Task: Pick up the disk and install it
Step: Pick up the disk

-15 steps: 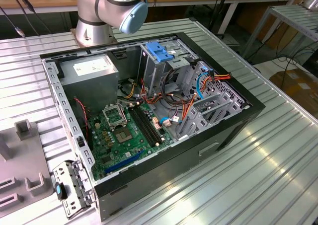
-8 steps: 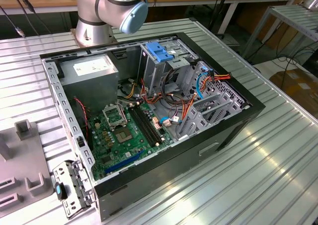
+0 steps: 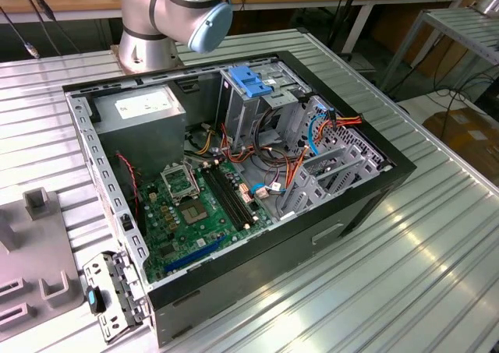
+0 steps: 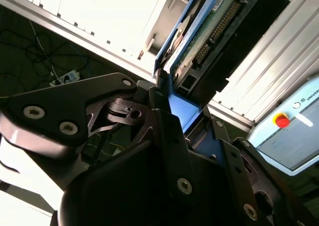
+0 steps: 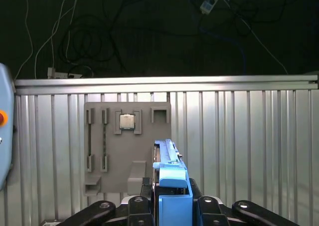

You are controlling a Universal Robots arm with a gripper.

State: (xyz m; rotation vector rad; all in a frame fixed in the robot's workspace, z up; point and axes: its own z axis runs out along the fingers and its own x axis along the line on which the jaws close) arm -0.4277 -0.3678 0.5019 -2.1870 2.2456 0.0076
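Exterior view: an open computer case (image 3: 327, 236) lies on its side on a ribbed metal table (image 3: 405, 275). Inside it, at the end near the arm (image 3: 175, 14), stands a metal cage (image 3: 249, 84) with a light-blue latch on top. A grey tray (image 3: 31, 267) sits on the table at the exterior view's left, well apart from the cage.

Second wrist view: the black gripper (image 4: 182, 111) has its jaws closed on the disk (image 4: 214, 26). The fingers press on the blue rail at the near end. The disk is seen edge-on, its green circuit board showing, and it sticks straight out away from the gripper.

First wrist view: the disk (image 5: 172, 178) rises from between the jaws of the gripper (image 5: 173, 208), blue rail uppermost. Beyond it lie the tray (image 5: 124, 151), which holds a small square chip (image 5: 127, 121), and the table (image 5: 239, 146). Whether the disk's far end is clear of the tray I cannot tell.

The step in hand looks like carrying the disk. To my eye it is done well by keeping the squeeze on the rails rather than the board. The disk should also stay square in the jaws, since so much of it overhangs the grip.
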